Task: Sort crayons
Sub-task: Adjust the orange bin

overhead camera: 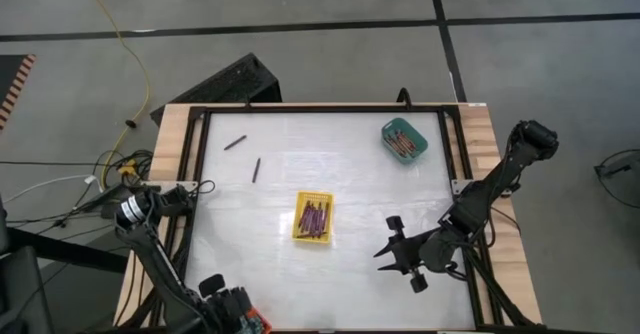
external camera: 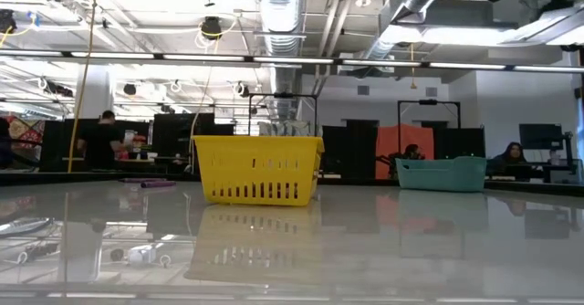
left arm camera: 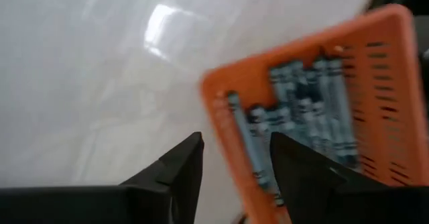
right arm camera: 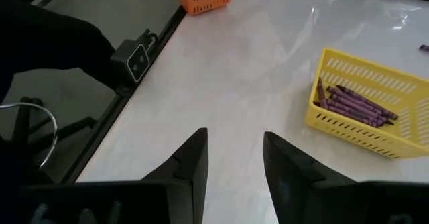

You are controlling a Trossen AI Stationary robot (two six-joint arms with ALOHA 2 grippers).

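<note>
Two loose crayons [overhead camera: 245,156] lie on the table [overhead camera: 350,274] near its far left corner, close together but apart. One [overhead camera: 235,142] lies at a slant; the other [overhead camera: 256,169] runs nearly straight, far edge to near edge. Every other crayon visible is binned: purple ones in the yellow tray [overhead camera: 313,217] at table centre, reddish ones in the teal tray [overhead camera: 404,139] at the far right, bluish-grey ones in the orange tray [left arm camera: 322,117] at the near left edge.

The left gripper [left arm camera: 234,170] hovers over the orange tray's rim, fingers apart, holding nothing. The right gripper [overhead camera: 392,244] waits at the near right, also parted and empty.

Judgement: both loose crayons lie on the left arm's side, directly away from it toward the far edge. The left arm is nearer. The fingers should close across each crayon's long axis, so each pick needs its own wrist angle.
</note>
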